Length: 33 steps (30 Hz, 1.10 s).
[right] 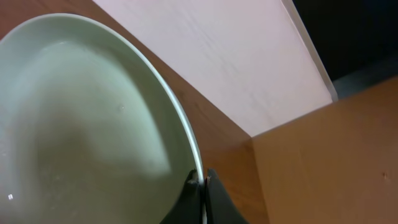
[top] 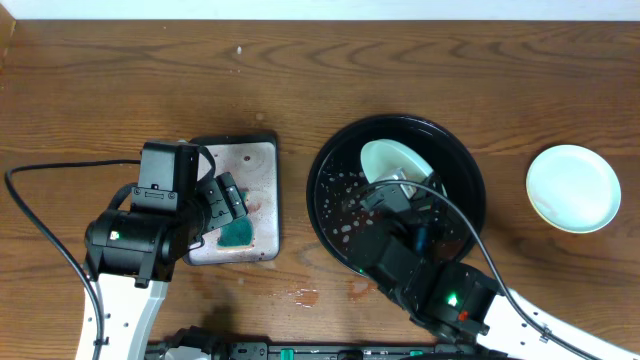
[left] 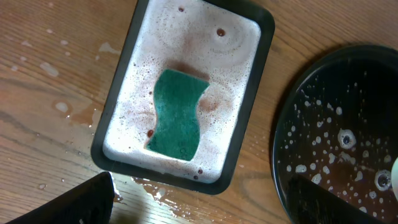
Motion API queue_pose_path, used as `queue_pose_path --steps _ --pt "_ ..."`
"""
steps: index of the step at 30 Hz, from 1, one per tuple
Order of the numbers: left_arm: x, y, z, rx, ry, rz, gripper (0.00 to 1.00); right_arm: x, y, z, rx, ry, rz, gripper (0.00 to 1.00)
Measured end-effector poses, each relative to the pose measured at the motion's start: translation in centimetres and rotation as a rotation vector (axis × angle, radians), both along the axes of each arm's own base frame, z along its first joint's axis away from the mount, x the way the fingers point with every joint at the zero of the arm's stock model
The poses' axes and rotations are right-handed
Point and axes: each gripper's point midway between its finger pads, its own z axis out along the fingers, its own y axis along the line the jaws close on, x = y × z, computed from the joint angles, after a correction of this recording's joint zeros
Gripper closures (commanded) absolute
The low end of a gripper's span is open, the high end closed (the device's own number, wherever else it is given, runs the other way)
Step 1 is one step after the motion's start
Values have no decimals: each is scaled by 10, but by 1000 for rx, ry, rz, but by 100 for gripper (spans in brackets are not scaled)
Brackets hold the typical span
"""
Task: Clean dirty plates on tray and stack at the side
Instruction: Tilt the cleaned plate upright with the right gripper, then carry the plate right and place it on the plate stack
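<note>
Mint plate point(right: 81, 124) rim pinched between right fingers point(right: 219, 202); left fingers point(left: 74, 205) spread, empty

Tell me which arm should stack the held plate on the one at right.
Right. The right pincer grips the plate over the tray; the side plate lies nearest it. The left pincer hangs open over the sponge.

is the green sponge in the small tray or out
In: the green sponge lies inside the small rectangular black-rimmed tray, on its foamy floor.
</note>
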Motion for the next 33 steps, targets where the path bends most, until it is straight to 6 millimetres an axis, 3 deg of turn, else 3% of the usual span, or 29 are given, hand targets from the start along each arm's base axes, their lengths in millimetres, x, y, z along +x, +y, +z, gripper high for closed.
queue_pose_path --steps 5,25,33 --pt "0 0 0 0 0 0 11 9 -18 -1 -1 7 -65 99" --pt "0 0 0 0 0 0 11 15 -20 -8 21 48 -55 99" --pt "0 0 0 0 0 0 11 18 -23 -19 141 69 -76 99"
